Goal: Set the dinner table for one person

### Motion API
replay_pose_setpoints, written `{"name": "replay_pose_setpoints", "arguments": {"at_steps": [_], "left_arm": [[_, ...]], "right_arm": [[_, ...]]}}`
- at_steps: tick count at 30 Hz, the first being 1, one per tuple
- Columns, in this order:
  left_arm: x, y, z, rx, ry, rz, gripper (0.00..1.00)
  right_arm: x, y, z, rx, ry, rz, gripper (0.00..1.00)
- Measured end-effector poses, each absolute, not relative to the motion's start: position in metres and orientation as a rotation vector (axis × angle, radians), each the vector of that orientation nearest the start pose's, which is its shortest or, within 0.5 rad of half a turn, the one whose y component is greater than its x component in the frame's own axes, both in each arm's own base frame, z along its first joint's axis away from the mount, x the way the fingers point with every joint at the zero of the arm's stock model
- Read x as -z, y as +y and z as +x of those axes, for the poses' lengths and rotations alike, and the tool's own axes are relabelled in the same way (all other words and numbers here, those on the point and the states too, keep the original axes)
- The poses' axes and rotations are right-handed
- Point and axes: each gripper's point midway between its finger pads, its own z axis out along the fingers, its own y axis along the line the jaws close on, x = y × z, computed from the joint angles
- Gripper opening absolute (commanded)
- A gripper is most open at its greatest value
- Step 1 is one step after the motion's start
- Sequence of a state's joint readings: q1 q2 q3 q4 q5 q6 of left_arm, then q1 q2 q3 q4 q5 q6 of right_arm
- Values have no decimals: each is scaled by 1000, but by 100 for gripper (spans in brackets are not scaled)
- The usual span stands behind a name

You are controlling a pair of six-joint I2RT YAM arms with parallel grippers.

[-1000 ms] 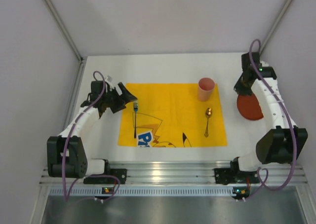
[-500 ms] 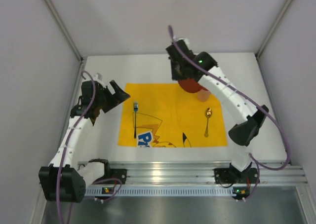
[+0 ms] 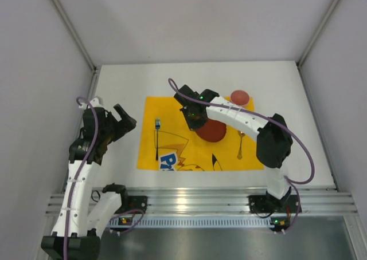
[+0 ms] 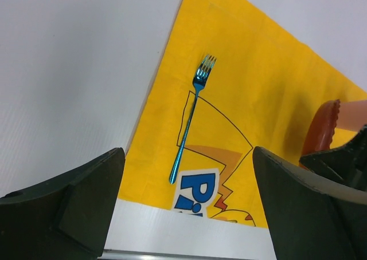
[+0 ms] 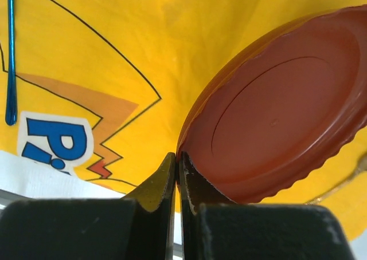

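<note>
Over the yellow cloth, right jaws pinch the plate, arm part-hiding the spoon; left jaws wide.

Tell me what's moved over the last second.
The right gripper, shut on the red plate at its rim, carried it from the bare table at right, leftward past the cup, to over the middle of the yellow cloth, where it is held tilted. The left gripper, open, drew back leftward, away from the fork. The fork, spoon and cup stayed put.
</note>
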State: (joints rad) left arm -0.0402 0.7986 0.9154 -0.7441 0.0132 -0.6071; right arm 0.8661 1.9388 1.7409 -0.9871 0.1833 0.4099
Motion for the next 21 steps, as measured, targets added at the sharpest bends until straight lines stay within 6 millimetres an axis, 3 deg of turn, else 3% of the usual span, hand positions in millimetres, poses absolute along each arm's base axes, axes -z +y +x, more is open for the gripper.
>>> {"name": "replay_pose_setpoints", "arguments": {"at_steps": [5,11,13,14,16,17,18,20,21], "left_arm": [[-225,-35,243,366,2138,-619,99],[-231,-38,231,389,2151,-625,99],[-234,-39,228,402,2147,-630,99],[-235,-39,226,406,2145,-632,99],[-236,-40,222,411,2141,-636,98],[-237,-40,219,414,2134,-638,98],[-239,-40,217,418,2128,-640,98],[-241,-40,213,424,2116,-644,99],[-242,-40,211,428,2110,-646,98]], "right_arm": [[-97,341,289,-207,2681,-617,0],[-70,358,290,-247,2701,-643,0],[-61,361,291,-246,2715,-650,12],[-56,363,291,-248,2722,-658,32],[-47,367,291,-257,2736,-671,46],[-43,370,291,-265,2745,-682,62],[-40,371,290,-275,2750,-699,71],[-39,373,288,-289,2758,-697,84],[-40,374,288,-293,2757,-702,86]]}}
